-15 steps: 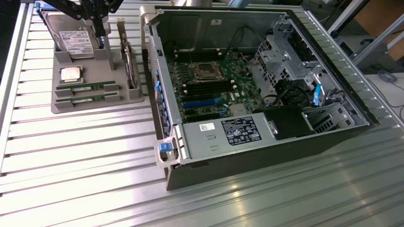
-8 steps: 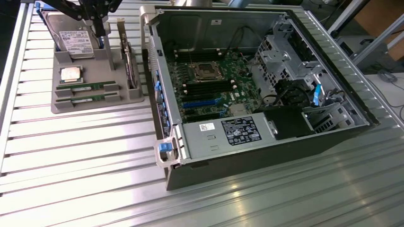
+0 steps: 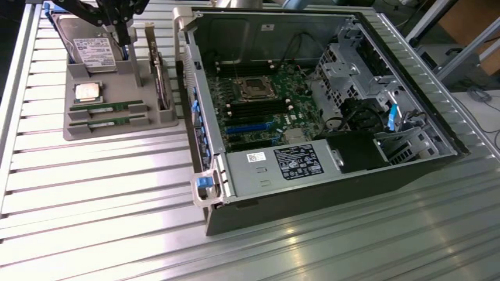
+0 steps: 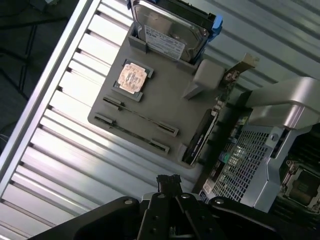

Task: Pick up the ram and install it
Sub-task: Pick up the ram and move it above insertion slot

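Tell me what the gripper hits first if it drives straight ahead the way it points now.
Most likely the grey holder, around its two ram sticks. The shut gripper points down toward it, though depth is unclear.

The black gripper (image 3: 123, 40) hangs with its fingers pinched together, high above the gray tray, away from the hard drive (image 3: 92, 50) standing in it. Next to the drive lie a silver chip (image 3: 86, 92), then two green ram sticks (image 3: 107, 106). The open computer (image 3: 328, 196) sits well apart.
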Robot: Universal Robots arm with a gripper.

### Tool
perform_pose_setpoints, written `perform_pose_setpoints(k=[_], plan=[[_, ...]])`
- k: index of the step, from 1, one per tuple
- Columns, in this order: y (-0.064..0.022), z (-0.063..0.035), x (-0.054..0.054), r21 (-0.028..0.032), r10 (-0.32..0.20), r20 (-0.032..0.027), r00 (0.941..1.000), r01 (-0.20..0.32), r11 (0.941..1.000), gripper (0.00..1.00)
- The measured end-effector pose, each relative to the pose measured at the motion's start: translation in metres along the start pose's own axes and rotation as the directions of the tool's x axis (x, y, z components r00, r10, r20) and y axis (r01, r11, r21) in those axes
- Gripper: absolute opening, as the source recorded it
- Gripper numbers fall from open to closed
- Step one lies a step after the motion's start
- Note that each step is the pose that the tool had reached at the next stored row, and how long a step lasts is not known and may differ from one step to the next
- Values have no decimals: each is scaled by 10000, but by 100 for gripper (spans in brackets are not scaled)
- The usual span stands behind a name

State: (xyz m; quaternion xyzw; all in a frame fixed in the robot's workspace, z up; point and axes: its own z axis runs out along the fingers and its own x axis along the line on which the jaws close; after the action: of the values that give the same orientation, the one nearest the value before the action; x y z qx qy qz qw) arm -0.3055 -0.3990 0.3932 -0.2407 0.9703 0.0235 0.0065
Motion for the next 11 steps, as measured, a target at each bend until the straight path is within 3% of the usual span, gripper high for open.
perform_pose_setpoints(k=[6,11], plan=[[0,1,0,-14,-887,-42,9961,887,9961,11],[0,2,0,-22,-1311,-61,9914,1311,9914,11]])
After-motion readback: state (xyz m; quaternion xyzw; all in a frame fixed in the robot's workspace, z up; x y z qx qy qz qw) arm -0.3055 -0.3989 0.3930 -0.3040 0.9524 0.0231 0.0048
